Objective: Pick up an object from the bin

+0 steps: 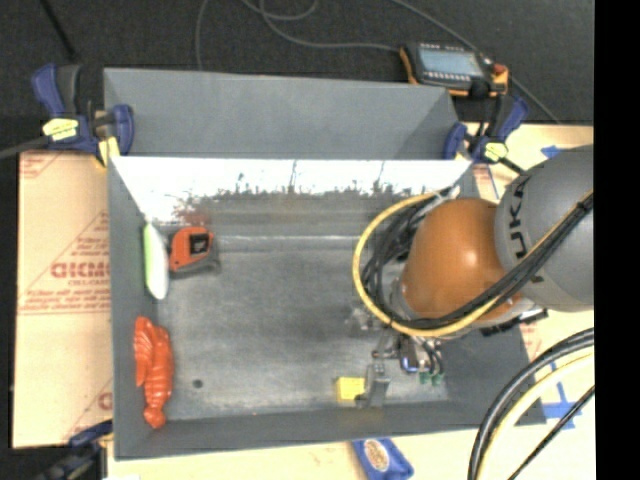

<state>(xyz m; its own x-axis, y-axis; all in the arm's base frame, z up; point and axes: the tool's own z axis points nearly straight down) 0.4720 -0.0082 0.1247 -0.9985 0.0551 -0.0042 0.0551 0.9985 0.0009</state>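
Gripper (380,380) low by near bin wall (260,426), just beside small yellow block (349,389) (open or closed: can't tell); centre over block before closing, mind wall.

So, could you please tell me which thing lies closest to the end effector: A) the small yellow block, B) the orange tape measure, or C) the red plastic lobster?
A: the small yellow block lies right beside the end effector, in the view's lower right.
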